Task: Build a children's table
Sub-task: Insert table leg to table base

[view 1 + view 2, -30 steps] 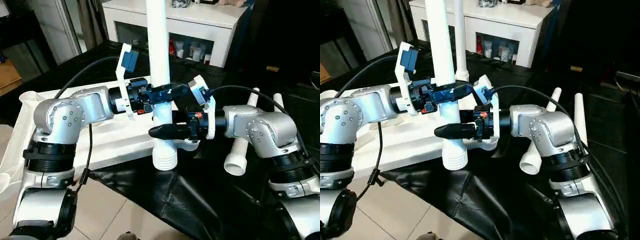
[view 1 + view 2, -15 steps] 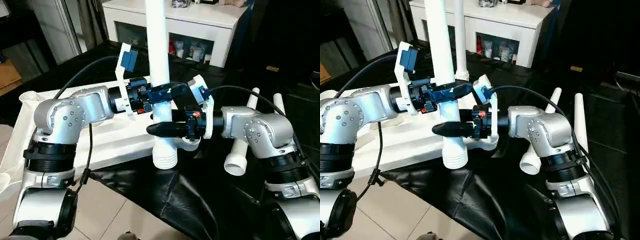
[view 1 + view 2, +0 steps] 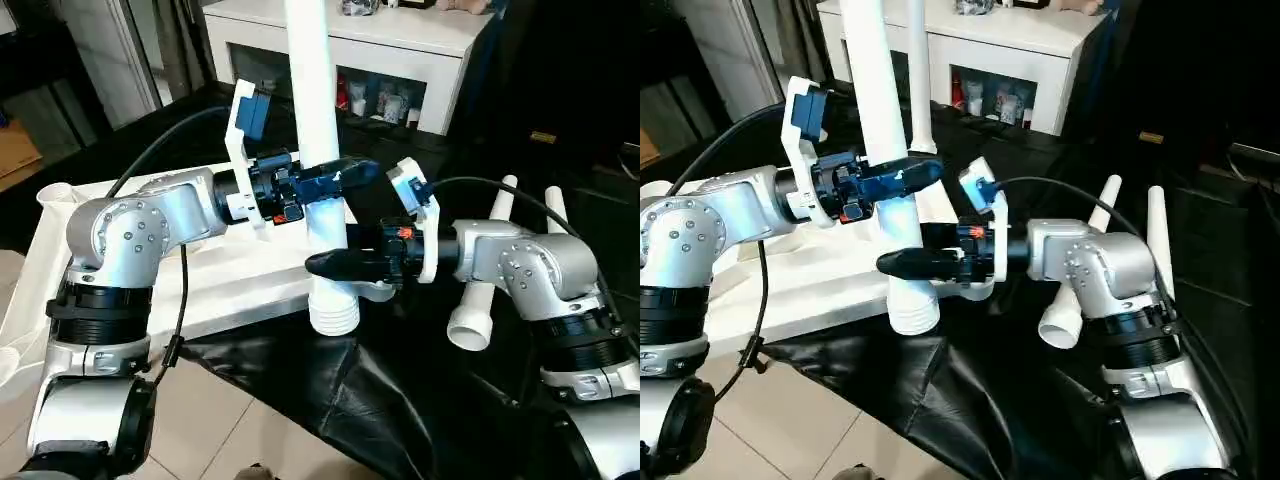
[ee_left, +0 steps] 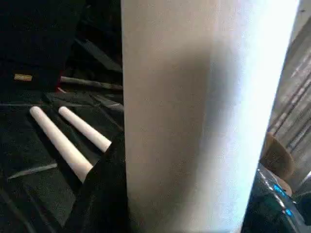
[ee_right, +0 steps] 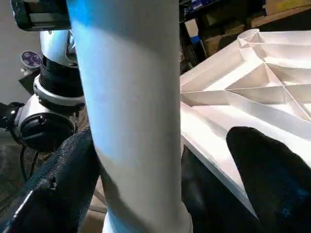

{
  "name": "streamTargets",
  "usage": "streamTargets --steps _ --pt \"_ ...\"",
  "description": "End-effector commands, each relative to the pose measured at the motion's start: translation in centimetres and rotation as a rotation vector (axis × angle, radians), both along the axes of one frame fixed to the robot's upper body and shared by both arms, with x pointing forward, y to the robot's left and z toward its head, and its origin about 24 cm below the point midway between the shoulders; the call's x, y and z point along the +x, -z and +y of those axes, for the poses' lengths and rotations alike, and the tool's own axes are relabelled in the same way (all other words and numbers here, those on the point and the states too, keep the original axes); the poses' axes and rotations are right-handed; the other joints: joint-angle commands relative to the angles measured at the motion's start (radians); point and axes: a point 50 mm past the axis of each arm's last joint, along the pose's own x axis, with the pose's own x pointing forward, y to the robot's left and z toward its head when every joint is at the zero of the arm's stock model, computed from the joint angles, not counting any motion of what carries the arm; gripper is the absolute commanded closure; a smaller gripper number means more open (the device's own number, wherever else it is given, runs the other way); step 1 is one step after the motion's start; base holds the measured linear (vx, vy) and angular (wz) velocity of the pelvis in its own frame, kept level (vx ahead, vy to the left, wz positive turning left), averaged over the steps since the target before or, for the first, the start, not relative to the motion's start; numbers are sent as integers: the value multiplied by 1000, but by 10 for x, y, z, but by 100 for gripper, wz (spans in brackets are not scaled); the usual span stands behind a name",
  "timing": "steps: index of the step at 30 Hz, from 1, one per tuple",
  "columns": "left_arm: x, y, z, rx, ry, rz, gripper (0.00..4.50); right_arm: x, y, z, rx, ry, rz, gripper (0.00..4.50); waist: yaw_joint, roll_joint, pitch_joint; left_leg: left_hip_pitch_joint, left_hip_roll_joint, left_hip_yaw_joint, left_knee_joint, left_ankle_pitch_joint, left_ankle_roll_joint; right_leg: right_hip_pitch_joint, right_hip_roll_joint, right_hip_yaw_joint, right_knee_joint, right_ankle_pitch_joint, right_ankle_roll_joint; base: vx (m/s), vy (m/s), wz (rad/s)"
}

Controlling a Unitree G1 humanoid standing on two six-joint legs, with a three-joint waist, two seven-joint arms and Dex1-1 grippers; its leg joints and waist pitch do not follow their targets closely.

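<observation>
Item: small all-white plastic children's table, in parts.

- Rectangular white plastic table top [image 3: 230, 280]: lies underside up, ribbed underside exposed, on a black sheet [image 3: 420, 400]; centre-left of the head views.
- Long round white tube leg, upright [image 3: 318, 120]: held in the air over the near right corner of the top, centre of frame, its ribbed lower end [image 3: 334, 314] above the top's edge.
- Second white tube leg [image 3: 919, 70]: upright behind the first, upper centre of the right eye view.
- Two loose white tube legs [image 3: 478, 300]: lying side by side on the black sheet, right of centre.
- Left gripper [image 3: 335, 180]: black fingers clamped around the upright leg, centre of frame.
- Right gripper [image 3: 340, 265]: lower on the same leg; fingers [image 5: 272, 170] spread apart on either side of the tube, not pressing it.
- White cabinet with glass-fronted compartments [image 3: 400, 50]: upper centre, background.
</observation>
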Motion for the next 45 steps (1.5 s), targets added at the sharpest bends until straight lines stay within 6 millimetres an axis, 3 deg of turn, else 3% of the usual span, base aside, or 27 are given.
streamTargets --steps 1,5,13,23,24,32,37,39,45 --pt "-5 -5 -3 4 29 -35 265 -2 2 5 -30 -25 -18 22 0 -11 -85 -4 2 6 -60 -60 0 72 -62 57 -69 -187 -94 0 0 0" --pt "-6 -4 -5 7 37 -35 265 -5 4 10 -42 -57 -13 22 0 -12 -85 -5 2 6 -60 -59 2 73 -62 58 -67 -175 -106 0 0 0" --pt "-6 -4 -5 7 44 -38 265 -7 5 14 -39 -82 -4 22 0 -15 -83 -4 2 7 -61 -66 0 72 -63 59 -71 -207 -92 0 0 0" --pt "-6 -4 -5 15 47 -40 265 -6 5 15 -39 -87 -8 22 1 -12 -84 -4 2 6 -61 -62 0 71 -63 59 -71 -202 -89 0 0 0" --pt "-6 -4 -5 15 48 -40 265 -6 5 14 -40 -87 -7 49 0 -12 -84 -5 2 6 -61 -62 0 71 -62 58 -70 -200 -90 0 0 0" --pt "-6 -4 -5 17 50 -42 265 -6 6 13 -44 -88 -4 96 0 -8 -85 -5 2 5 -60 -66 1 72 -62 58 -71 -195 -91 0 0 0" --pt "-6 -3 -5 17 49 -42 265 -7 7 14 -45 -90 -1 160 0 -10 -85 -4 2 5 -60 -65 0 72 -62 58 -69 -187 -98 0 0 0" --pt "-5 -5 -5 -14 48 15 209 -7 8 14 -44 -89 -2 176 -1 -9 -84 -4 2 6 -59 -68 -2 72 -62 58 -69 -186 -100 0 0 0" --pt "3 -10 -1 -101 -80 -38 153 -4 9 13 1 -13 -14 231 1 -15 -85 -5 3 5 -60 -68 -2 73 -64 58 -70 -194 -99 0 0 0"
